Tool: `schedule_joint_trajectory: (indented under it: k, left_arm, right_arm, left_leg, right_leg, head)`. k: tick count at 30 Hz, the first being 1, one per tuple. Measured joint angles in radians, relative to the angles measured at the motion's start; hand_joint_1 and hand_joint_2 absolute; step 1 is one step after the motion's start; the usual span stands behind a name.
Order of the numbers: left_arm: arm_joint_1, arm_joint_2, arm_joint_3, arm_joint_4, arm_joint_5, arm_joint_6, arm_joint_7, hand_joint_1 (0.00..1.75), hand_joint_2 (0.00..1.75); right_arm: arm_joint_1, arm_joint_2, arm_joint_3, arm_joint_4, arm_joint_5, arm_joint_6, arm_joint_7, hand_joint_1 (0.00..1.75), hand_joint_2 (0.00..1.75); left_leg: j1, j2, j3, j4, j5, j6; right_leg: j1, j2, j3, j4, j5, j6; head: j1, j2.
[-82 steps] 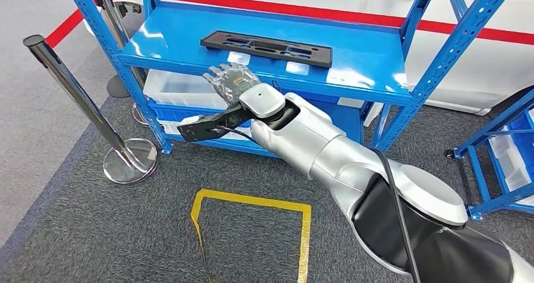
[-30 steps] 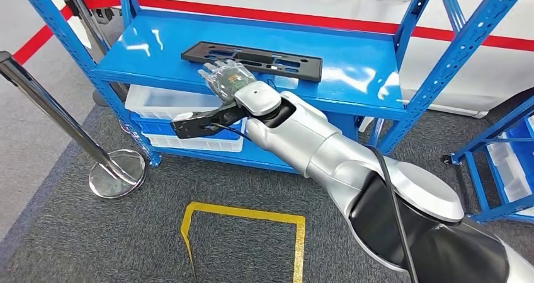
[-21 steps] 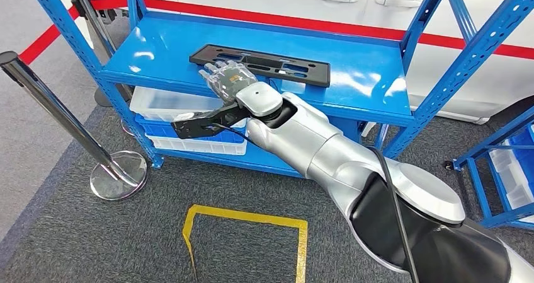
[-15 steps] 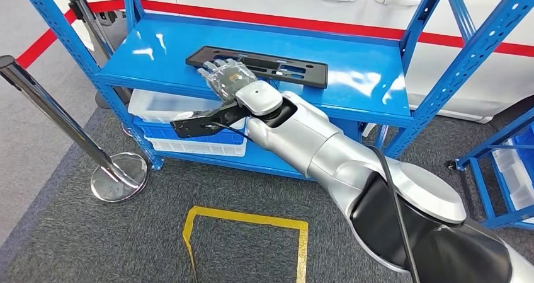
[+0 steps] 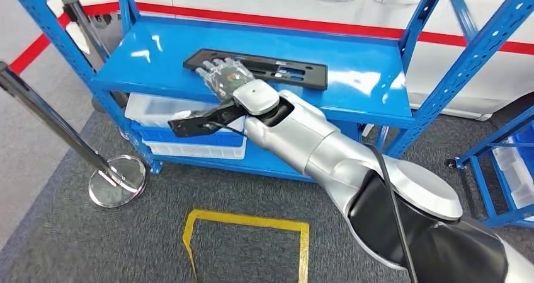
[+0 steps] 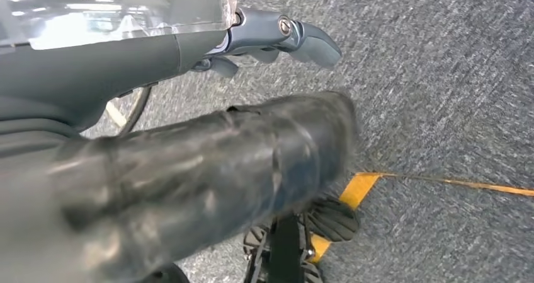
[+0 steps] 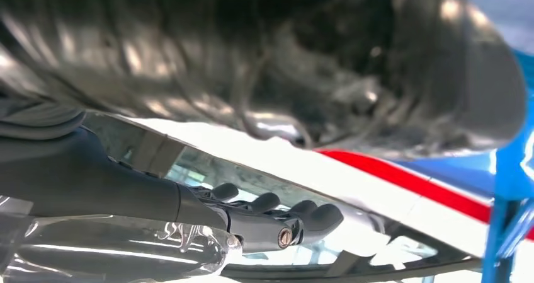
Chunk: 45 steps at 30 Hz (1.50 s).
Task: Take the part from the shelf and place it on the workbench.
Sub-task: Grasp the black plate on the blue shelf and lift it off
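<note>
The part [image 5: 277, 69] is a long flat black plate with cut-outs, lying on the top deck of the blue shelf [image 5: 365, 87]. My right arm reaches in from the lower right. My right hand [image 5: 223, 75] is at the part's left end, fingers apart and stretched forward, holding nothing. The right wrist view shows those fingers [image 7: 277, 215] straight beside the blurred thumb, with the shelf's blue post behind. My left hand [image 6: 157, 56] hangs over the grey carpet, its fingers [image 6: 302, 37] loosely extended and empty.
A chrome stanchion [image 5: 56, 128] with a round base [image 5: 118, 181] stands left of the shelf. White bins [image 5: 157, 109] and a blue bin [image 5: 195, 138] sit on the lower level. Yellow floor tape [image 5: 245, 223] marks a square below. Another blue rack [image 5: 504, 163] stands at the right.
My right hand has advanced from the shelf's front edge to the part's left end. The whole view has shifted slightly with the camera.
</note>
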<state>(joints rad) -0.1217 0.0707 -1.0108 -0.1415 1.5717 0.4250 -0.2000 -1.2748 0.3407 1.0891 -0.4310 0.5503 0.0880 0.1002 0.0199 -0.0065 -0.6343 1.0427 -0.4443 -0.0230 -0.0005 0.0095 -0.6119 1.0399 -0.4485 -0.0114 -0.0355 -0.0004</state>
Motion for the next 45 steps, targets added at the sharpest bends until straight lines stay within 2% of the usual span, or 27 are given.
schedule_joint_trajectory:
  k: [2, 4, 7, 8, 9, 10, 12, 13, 14, 16, 18, 20, 22, 23, 24, 25, 27, 29, 32, 34, 37, 38, 39, 40, 42, 43, 45]
  left_arm:
    - [0.0, 0.0, 0.0, 0.0, 0.0, 0.0, 0.0, 0.0, 0.0]
    - [0.001, 0.0, 0.001, 0.0, 0.0, 0.0, 0.0, 0.0, 0.0]
    - [0.002, 0.0, 0.001, 0.0, 0.0, 0.0, 0.0, 0.0, 0.0]
    - [0.001, 0.0, 0.001, 0.0, 0.0, 0.0, 0.0, 0.0, 0.0]
    - [0.001, 0.0, 0.001, 0.0, 0.0, 0.0, 0.0, 0.0, 0.0]
    - [0.001, 0.0, 0.001, 0.0, 0.0, 0.0, 0.0, 0.0, 0.0]
    - [0.002, -0.001, 0.001, 0.0, 0.0, 0.0, 0.002, 0.0, 0.0]
    - [0.001, -0.002, 0.001, 0.0, 0.0, 0.001, 0.002, 0.0, 0.0]
    - [0.001, -0.003, 0.001, 0.0, 0.0, 0.001, 0.003, 0.0, 0.0]
    - [0.001, -0.004, 0.001, 0.0, 0.0, 0.001, 0.006, 0.0, 0.0]
    - [0.001, -0.004, 0.001, 0.0, 0.0, 0.002, 0.007, 0.0, 0.0]
    - [0.002, -0.005, 0.001, 0.0, 0.0, 0.003, 0.008, 0.0, 0.0]
    - [0.002, -0.005, 0.001, 0.0, 0.0, 0.003, 0.008, 0.0, 0.0]
    - [0.002, -0.005, 0.001, 0.0, 0.0, 0.003, 0.008, 0.0, 0.0]
    - [0.003, -0.004, 0.001, 0.0, 0.0, 0.003, 0.008, 0.0, 0.0]
    - [0.004, -0.004, 0.001, 0.0, 0.0, 0.003, 0.008, 0.0, 0.0]
    - [0.005, -0.004, 0.001, 0.001, 0.0, 0.003, 0.009, 0.0, 0.0]
    - [0.004, -0.004, 0.001, 0.001, 0.0, 0.004, 0.009, 0.0, 0.0]
    - [0.001, -0.004, 0.002, 0.001, 0.0, 0.005, 0.011, 0.0, 0.0]
    - [0.001, -0.004, 0.002, 0.001, 0.0, 0.005, 0.012, 0.0, 0.0]
    - [0.002, -0.004, 0.002, 0.001, 0.0, 0.007, 0.012, 0.0, 0.0]
    - [0.002, -0.004, 0.002, 0.001, 0.0, 0.008, 0.012, 0.0, 0.0]
    - [0.002, -0.004, 0.002, 0.001, -0.001, 0.008, 0.012, 0.0, 0.0]
    - [0.002, -0.004, 0.002, 0.001, -0.001, 0.007, 0.012, 0.0, 0.0]
    - [0.002, -0.004, 0.002, 0.001, -0.001, 0.007, 0.012, 0.0, 0.0]
    - [0.002, -0.004, 0.002, 0.001, -0.001, 0.007, 0.012, 0.0, 0.0]
    - [0.0, -0.004, 0.002, 0.001, -0.001, 0.006, 0.011, 0.0, 0.0]
  right_arm:
    - [0.0, 0.0, 0.0, 0.0, -0.003, 0.004, 0.0, 0.0, 0.0]
    - [-0.001, 0.0, 0.0, -0.001, -0.005, 0.008, 0.001, 0.0, 0.0]
    - [0.002, -0.001, 0.0, -0.001, -0.008, 0.011, 0.002, 0.0, 0.0]
    - [0.004, -0.001, 0.0, -0.001, -0.01, 0.011, 0.002, 0.0, 0.0]
    - [0.006, -0.002, 0.0, -0.001, -0.01, 0.011, 0.002, 0.0, 0.0]
    - [0.006, -0.002, 0.0, -0.001, -0.011, 0.011, 0.002, 0.0, 0.0]
    - [0.005, -0.002, 0.0, -0.001, -0.011, 0.011, 0.003, 0.0, 0.0]
    - [0.004, -0.002, 0.0, -0.001, -0.012, 0.011, 0.004, 0.0, 0.0]
    - [0.003, -0.003, 0.0, -0.001, -0.012, 0.011, 0.006, 0.0, 0.0]
    - [0.004, -0.004, 0.0, -0.001, -0.013, 0.011, 0.012, 0.0, 0.0]
    - [0.004, -0.008, 0.0, -0.001, -0.014, 0.011, 0.018, 0.0, 0.0]
    - [0.004, -0.01, 0.0, -0.001, -0.014, 0.011, 0.022, 0.0, 0.0]
    - [0.007, -0.013, 0.0, 0.0, -0.015, 0.011, 0.023, 0.0, 0.0]
    - [0.011, -0.015, 0.0, 0.001, -0.015, 0.012, 0.023, 0.0, 0.0]
    - [0.015, -0.017, 0.0, 0.001, -0.015, 0.012, 0.023, 0.0, 0.0]
    - [0.017, -0.019, 0.0, 0.001, -0.015, 0.011, 0.023, 0.0, 0.0]
    - [0.017, -0.021, 0.0, 0.002, -0.016, 0.011, 0.023, 0.0, 0.0]
    - [0.016, -0.023, 0.0, 0.002, -0.016, 0.012, 0.025, 0.0, 0.0]
    - [0.017, -0.028, 0.0, 0.002, -0.017, 0.013, 0.033, 0.0, 0.0]
    - [0.018, -0.035, 0.0, 0.002, -0.017, 0.012, 0.036, 0.0, 0.0]
    - [0.023, -0.05, 0.0, 0.003, -0.018, 0.012, 0.038, 0.0, 0.0]
    - [0.029, -0.055, 0.0, 0.003, -0.018, 0.012, 0.039, 0.0, 0.0]
    - [0.035, -0.06, 0.0, 0.004, -0.018, 0.012, 0.039, 0.0, 0.0]
    - [0.039, -0.063, 0.0, 0.005, -0.018, 0.012, 0.039, 0.0, 0.0]
    - [0.043, -0.07, 0.0, 0.006, -0.02, 0.012, 0.039, 0.0, 0.0]
    - [0.042, -0.072, 0.0, 0.006, -0.02, 0.012, 0.04, 0.0, 0.0]
    - [0.043, -0.075, 0.0, 0.006, -0.021, 0.013, 0.04, 0.0, 0.0]
  left_leg:
    - [0.001, -0.001, 0.001, -0.002, 0.0, 0.016]
    - [0.002, -0.001, 0.009, -0.005, -0.003, 0.03]
    - [-0.002, 0.0, 0.018, -0.006, -0.01, 0.043]
    - [-0.004, -0.001, 0.02, -0.006, -0.012, 0.046]
    - [-0.007, -0.001, 0.024, -0.006, -0.015, 0.048]
    - [-0.009, -0.003, 0.028, -0.006, -0.017, 0.049]
    - [-0.011, -0.004, 0.036, -0.006, -0.023, 0.048]
    - [-0.012, -0.005, 0.037, -0.006, -0.026, 0.046]
    - [-0.011, -0.005, 0.037, -0.006, -0.027, 0.042]
    - [-0.01, -0.005, 0.035, -0.01, -0.028, 0.033]
    - [-0.008, -0.003, 0.034, -0.005, -0.037, 0.025]
    - [-0.008, -0.001, 0.004, 0.063, -0.076, 0.017]
    - [-0.006, 0.0, -0.058, 0.183, -0.121, 0.008]
    - [-0.004, 0.0, -0.085, 0.227, -0.128, 0.003]
    - [-0.002, 0.0, -0.097, 0.237, -0.115, -0.002]
    - [0.0, 0.001, -0.091, 0.21, -0.085, -0.006]
    - [0.004, 0.003, -0.041, 0.091, -0.015, -0.013]
    - [0.003, 0.002, -0.003, 0.006, 0.008, -0.007]
    - [0.001, 0.0, 0.004, -0.008, 0.001, 0.015]
    - [0.003, 0.0, 0.01, -0.013, 0.001, 0.028]
    - [0.002, 0.001, 0.019, -0.015, -0.003, 0.042]
    - [0.002, 0.0, 0.021, -0.015, -0.005, 0.044]
    - [0.001, 0.0, 0.023, -0.015, -0.007, 0.046]
    - [0.001, -0.001, 0.027, -0.015, -0.009, 0.046]
    - [0.0, -0.002, 0.036, -0.015, -0.016, 0.044]
    - [-0.002, -0.003, 0.039, -0.014, -0.02, 0.041]
    - [-0.004, -0.003, 0.04, -0.015, -0.024, 0.032]
  right_leg:
    - [0.0, 0.0, -0.002, 0.005, -0.005, 0.007]
    - [-0.002, -0.002, -0.021, 0.052, -0.034, 0.015]
    - [-0.002, -0.005, -0.116, 0.233, -0.105, 0.02]
    - [-0.002, -0.005, -0.143, 0.272, -0.109, 0.018]
    - [-0.001, -0.005, -0.153, 0.278, -0.094, 0.015]
    - [0.001, -0.005, -0.145, 0.246, -0.063, 0.009]
    - [0.01, -0.004, -0.091, 0.116, 0.012, -0.009]
    - [0.015, -0.004, -0.064, 0.057, 0.033, -0.017]
    - [0.019, -0.003, -0.047, 0.021, 0.041, -0.022]
    - [0.022, -0.003, -0.036, -0.001, 0.036, -0.025]
    - [0.016, -0.004, -0.026, -0.017, 0.04, -0.027]
    - [0.008, -0.005, -0.012, -0.033, 0.042, -0.029]
    - [0.008, -0.006, -0.007, -0.035, 0.04, -0.032]
    - [0.007, -0.005, -0.005, -0.034, 0.038, -0.032]
    - [0.006, -0.005, -0.004, -0.033, 0.036, -0.032]
    - [0.004, -0.003, -0.002, -0.029, 0.032, -0.029]
    - [0.0, -0.001, 0.0, -0.018, 0.02, -0.02]
    - [0.001, 0.001, -0.003, -0.006, 0.011, -0.009]
    - [0.004, 0.001, -0.007, -0.004, 0.007, 0.002]
    - [0.002, 0.0, -0.018, 0.025, -0.014, 0.011]
    - [-0.001, -0.002, -0.101, 0.193, -0.088, 0.02]
    - [-0.002, -0.002, -0.132, 0.246, -0.101, 0.02]
    - [-0.002, -0.002, -0.151, 0.271, -0.098, 0.02]
    - [-0.002, -0.002, -0.151, 0.257, -0.075, 0.018]
    - [-0.001, -0.002, -0.103, 0.135, 0.001, 0.009]
    - [0.002, -0.001, -0.072, 0.07, 0.026, 0.004]
    - [0.007, 0.0, -0.038, 0.003, 0.039, -0.001]
  head:
    - [0.005, 0.0]
    - [0.008, 0.0]
    - [0.011, 0.0]
    - [0.011, 0.0]
    - [0.011, 0.0]
    - [0.011, 0.0]
    - [0.01, 0.0]
    - [0.01, 0.0]
    - [0.01, 0.0]
    - [0.011, 0.0]
    - [0.011, 0.0]
    - [0.009, 0.0]
    - [0.007, 0.0]
    - [0.007, 0.0]
    - [0.007, 0.0]
    - [0.007, 0.0]
    - [0.006, 0.0]
    - [0.004, 0.0]
    - [0.003, 0.0]
    - [0.005, 0.0]
    - [0.007, 0.0]
    - [0.007, 0.0]
    - [0.007, 0.0]
    - [0.007, 0.0]
    - [0.007, 0.0]
    - [0.007, 0.0]
    - [0.006, 0.0]
